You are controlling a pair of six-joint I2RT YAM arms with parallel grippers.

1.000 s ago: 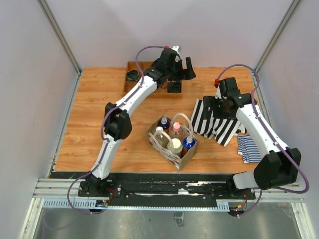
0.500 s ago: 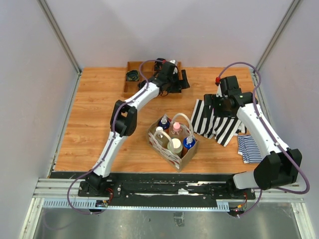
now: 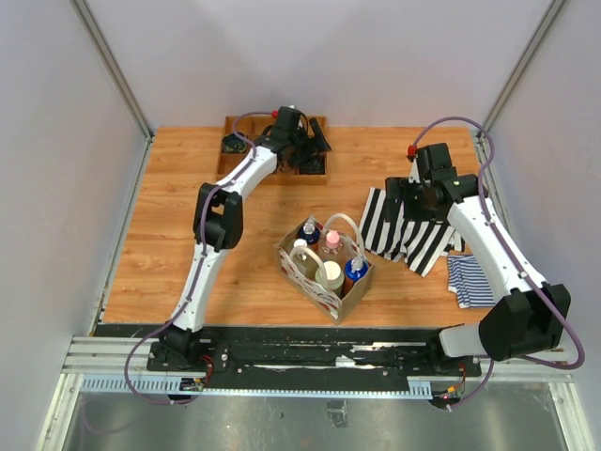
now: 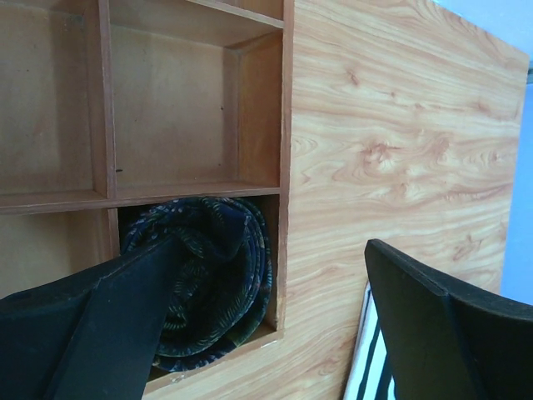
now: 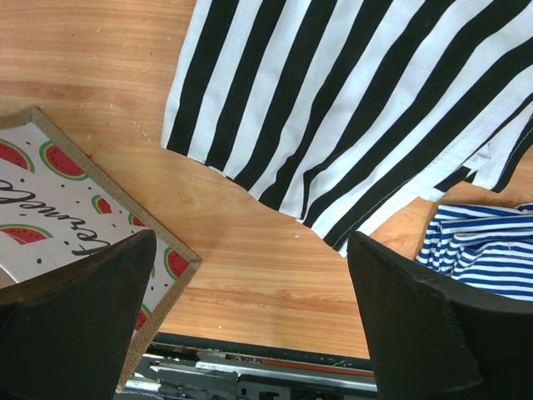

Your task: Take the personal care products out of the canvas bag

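Note:
The canvas bag [image 3: 315, 287] stands mid-table and holds the personal care products: two partly blue bottles [image 3: 309, 230], a clear bottle with a pink cap [image 3: 331, 242], a white bottle [image 3: 300, 252] and a cream-lidded jar [image 3: 330, 274]. My left gripper [image 3: 315, 143] is open and empty at the back, over the wooden tray [image 3: 282, 177], far from the bag. In the left wrist view it [image 4: 266, 333] hovers by the tray's corner [image 4: 286, 167]. My right gripper [image 3: 399, 202] is open and empty, right of the bag. The right wrist view [image 5: 250, 325] shows the bag's watermelon-patterned side [image 5: 50, 200].
A black coiled item [image 4: 208, 275] fills one tray compartment; another [image 3: 232, 144] lies at the tray's left. A black-and-white striped cloth [image 3: 413, 235] lies right of the bag, under my right gripper, and a blue striped cloth [image 3: 470, 280] lies further right. Grey walls close in both sides.
My left arm has swung left and down over the wooden tray. The tray appears shifted a little to the left. The right arm and the bag have barely moved.

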